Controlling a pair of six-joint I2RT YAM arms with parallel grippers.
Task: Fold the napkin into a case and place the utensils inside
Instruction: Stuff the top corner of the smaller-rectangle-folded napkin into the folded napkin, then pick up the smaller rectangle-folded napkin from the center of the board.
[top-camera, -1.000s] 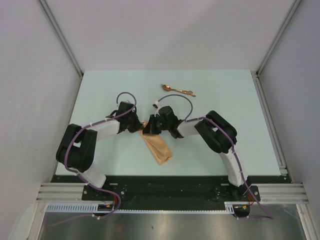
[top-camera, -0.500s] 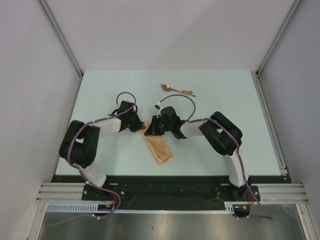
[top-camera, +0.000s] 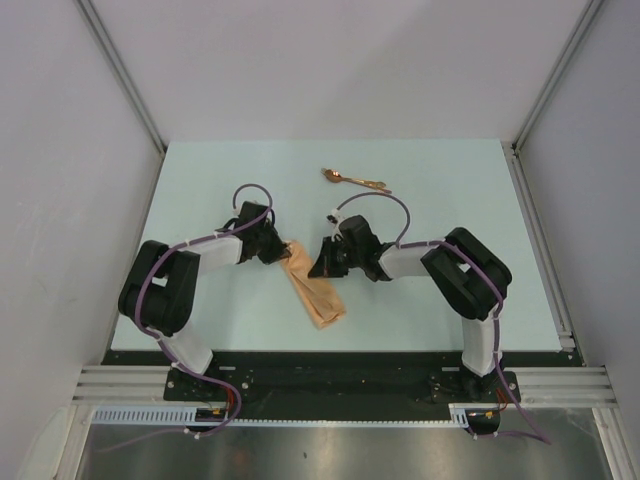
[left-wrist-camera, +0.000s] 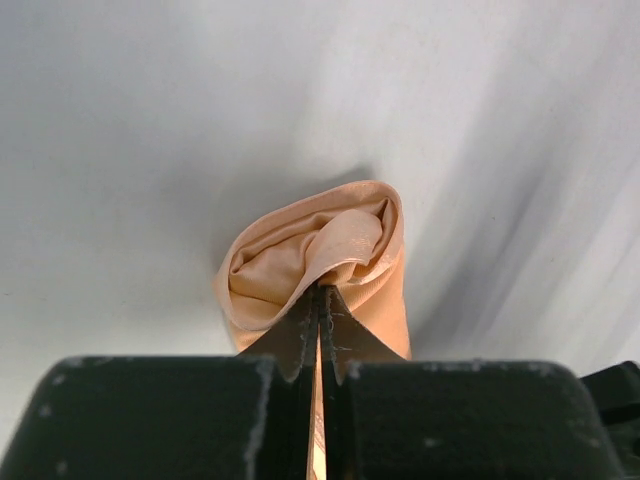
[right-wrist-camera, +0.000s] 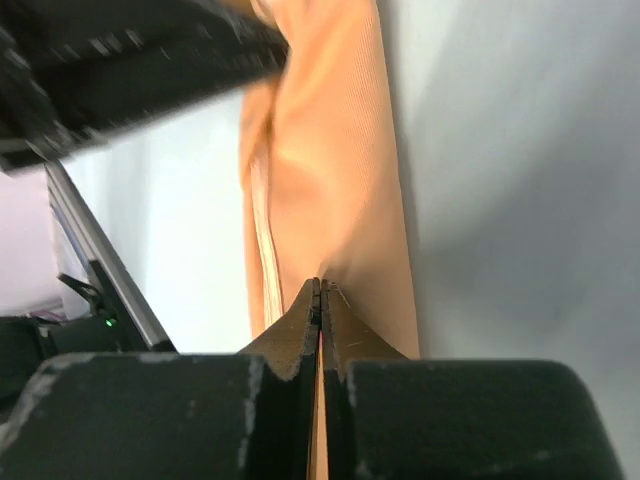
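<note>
The peach-orange napkin (top-camera: 314, 291) lies folded into a narrow strip that slants toward the table's near edge. My left gripper (top-camera: 283, 251) is shut on the strip's far end, where the cloth bunches into a loose roll (left-wrist-camera: 318, 248) just ahead of the closed left gripper (left-wrist-camera: 322, 291). My right gripper (top-camera: 319, 268) is shut over the strip's right side. There the flat cloth (right-wrist-camera: 335, 170) lies smooth under the closed right gripper (right-wrist-camera: 320, 285), and no cloth is pinched between its jaws. The copper utensils (top-camera: 353, 179) lie together at the far middle of the table, apart from both grippers.
The pale table (top-camera: 450, 190) is enclosed by white walls with metal posts. A rail (top-camera: 541, 243) runs along its right edge. The black mounting bar (top-camera: 330, 368) runs along the near edge. My left arm's black body (right-wrist-camera: 120, 60) fills the upper left of the right wrist view.
My right arm has swung to the right and its gripper has slid right and slightly nearer along the napkin. The left arm shifted a little early on, then held still.
</note>
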